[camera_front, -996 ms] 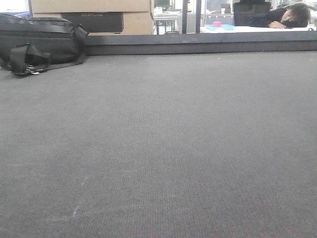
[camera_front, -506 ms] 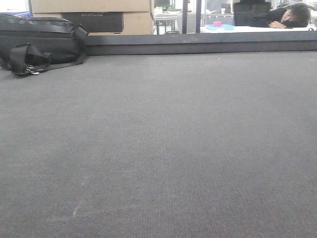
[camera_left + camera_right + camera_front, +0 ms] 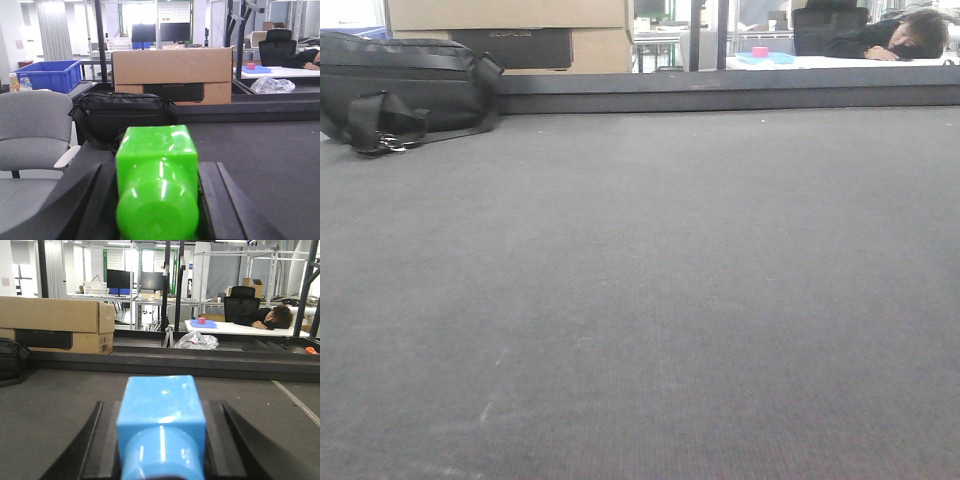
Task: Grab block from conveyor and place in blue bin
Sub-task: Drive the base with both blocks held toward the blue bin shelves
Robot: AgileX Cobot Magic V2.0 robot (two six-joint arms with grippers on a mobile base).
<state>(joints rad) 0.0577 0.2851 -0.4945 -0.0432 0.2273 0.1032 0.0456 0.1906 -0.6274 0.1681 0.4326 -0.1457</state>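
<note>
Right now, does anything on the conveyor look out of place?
Yes: a black bag sits on the conveyor's far left corner, its strap trailing onto the belt, where only blocks would be expected.

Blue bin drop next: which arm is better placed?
Left, likely. The left gripper is shut on the green block, and the blue bin shows at the left of its wrist view, beyond the grey chair. The right gripper holds a blue block, but no bin shows in its view.
</note>
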